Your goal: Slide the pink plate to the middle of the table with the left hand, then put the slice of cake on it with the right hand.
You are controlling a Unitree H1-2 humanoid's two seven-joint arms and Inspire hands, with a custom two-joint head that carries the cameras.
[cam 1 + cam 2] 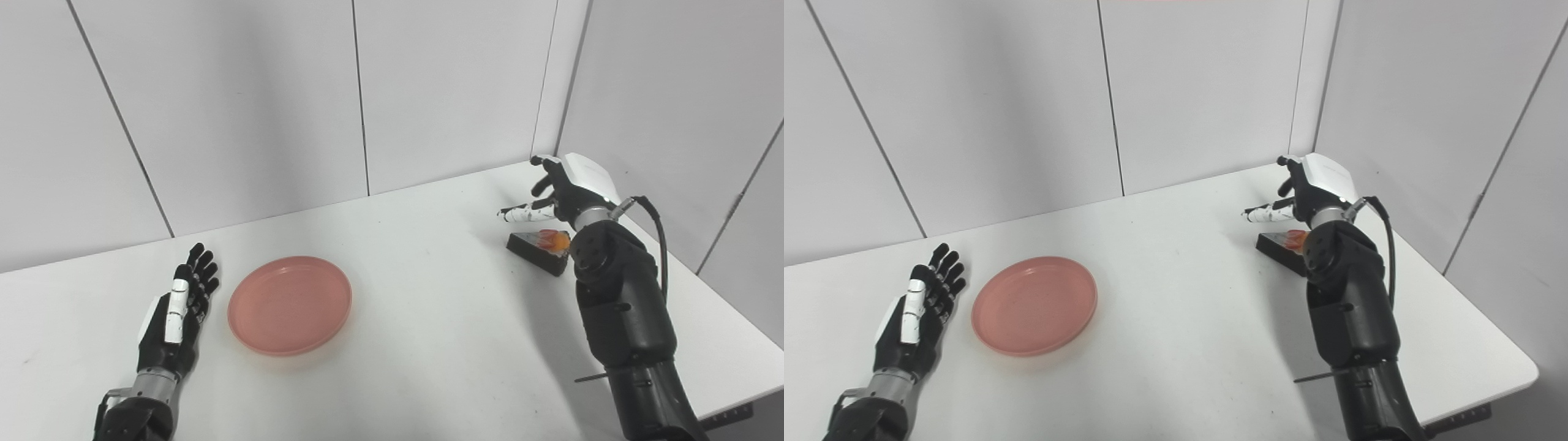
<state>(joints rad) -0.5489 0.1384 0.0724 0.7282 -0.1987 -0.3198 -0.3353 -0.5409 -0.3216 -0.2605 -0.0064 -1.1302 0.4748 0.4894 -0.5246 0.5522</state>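
The pink plate (290, 304) lies flat on the white table (429, 318), left of the middle. My left hand (180, 309) rests on the table just left of the plate, fingers straight and apart, holding nothing and clear of the rim. A dark slice of cake (540, 248) with an orange topping sits at the far right. My right hand (560, 190) hovers just above and behind the cake, open, fingers spread. The right forearm hides part of the cake.
Grey wall panels close off the back and right sides of the table. The right table edge (1507, 343) runs close past my right arm (1350, 318). A black cable (1387, 245) loops beside the right wrist.
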